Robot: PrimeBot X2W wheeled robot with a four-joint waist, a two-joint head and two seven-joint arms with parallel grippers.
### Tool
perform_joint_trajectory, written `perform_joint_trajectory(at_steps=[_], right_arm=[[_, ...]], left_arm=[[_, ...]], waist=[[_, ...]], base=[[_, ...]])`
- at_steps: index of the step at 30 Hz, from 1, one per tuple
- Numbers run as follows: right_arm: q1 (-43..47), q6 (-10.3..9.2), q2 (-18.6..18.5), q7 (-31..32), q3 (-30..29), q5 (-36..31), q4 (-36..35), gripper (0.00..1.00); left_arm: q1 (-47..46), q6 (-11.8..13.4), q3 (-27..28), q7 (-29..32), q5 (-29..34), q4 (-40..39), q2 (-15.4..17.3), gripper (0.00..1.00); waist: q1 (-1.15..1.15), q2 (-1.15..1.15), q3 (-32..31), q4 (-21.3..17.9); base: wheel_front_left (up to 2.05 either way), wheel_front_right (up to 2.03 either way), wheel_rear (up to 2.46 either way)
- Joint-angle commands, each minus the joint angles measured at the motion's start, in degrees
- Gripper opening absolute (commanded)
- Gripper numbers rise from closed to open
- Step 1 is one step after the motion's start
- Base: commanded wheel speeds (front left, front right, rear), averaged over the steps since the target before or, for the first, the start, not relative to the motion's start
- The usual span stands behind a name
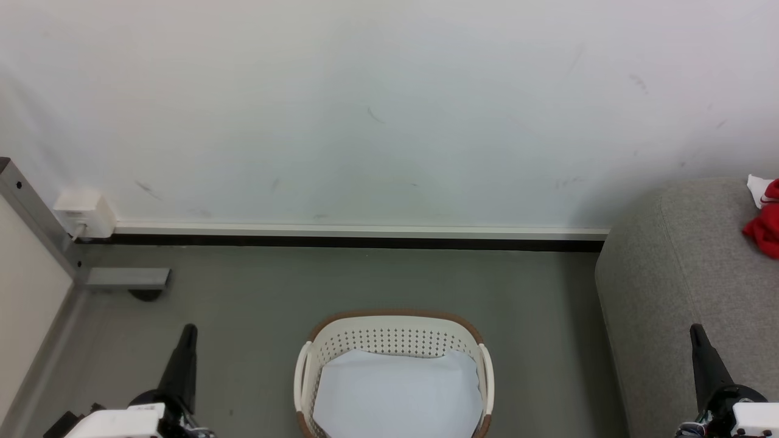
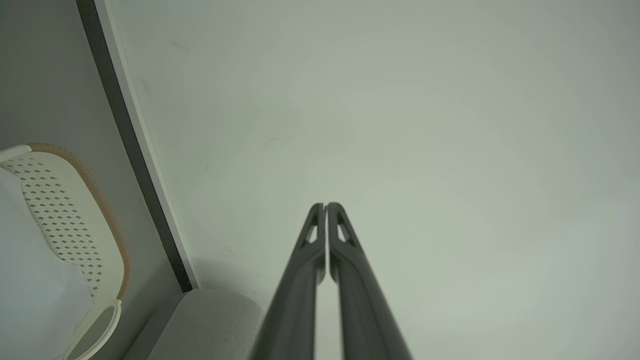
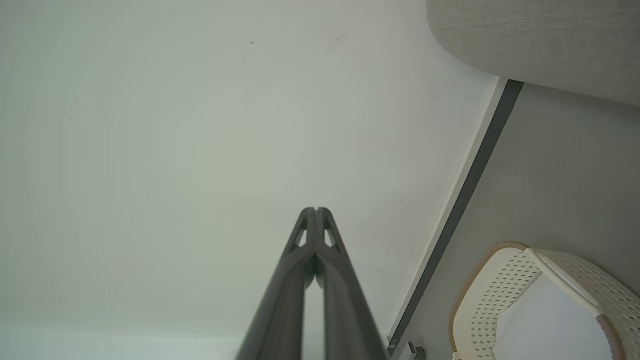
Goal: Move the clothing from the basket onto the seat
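Note:
The red clothing (image 1: 765, 226) with white trim lies on the grey seat (image 1: 681, 274) at the right edge of the head view. The white perforated basket (image 1: 392, 333) with its brown rim stands on the floor at bottom centre, a plain white cloth (image 1: 395, 395) inside it. My left gripper (image 1: 190, 330) rises at the lower left, shut and holding nothing, left of the basket. My right gripper (image 1: 695, 330) rises at the lower right in front of the seat, shut and holding nothing. In the wrist views both grippers (image 2: 325, 205) (image 3: 316, 209) point at the white wall.
A white wall (image 1: 389, 109) with a dark skirting strip (image 1: 359, 241) runs behind the basket. A grey metal post (image 1: 30, 213) with a foot and a white wall box (image 1: 85, 213) stand at the left. Grey floor (image 1: 535, 316) lies between basket and seat.

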Motion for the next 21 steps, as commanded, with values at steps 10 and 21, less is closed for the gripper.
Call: perform_joint_trajectory(at_steps=[10,21], right_arm=[[-0.8,-0.12,-0.4,0.1,-0.2,0.1,-0.3,0.00],[-0.8,-0.12,-0.4,0.1,-0.2,0.1,-0.3,0.00]], left_arm=[[-0.4,-0.3,0.1,0.2,-0.8,-0.2,0.1,0.00],[-0.4,-0.3,0.1,0.2,-0.8,-0.2,0.1,0.00]], waist=[[0.00,0.00,0.0,0.0],[0.00,0.00,0.0,0.0]], base=[[0.00,0.00,0.00],[0.00,0.00,0.00]])
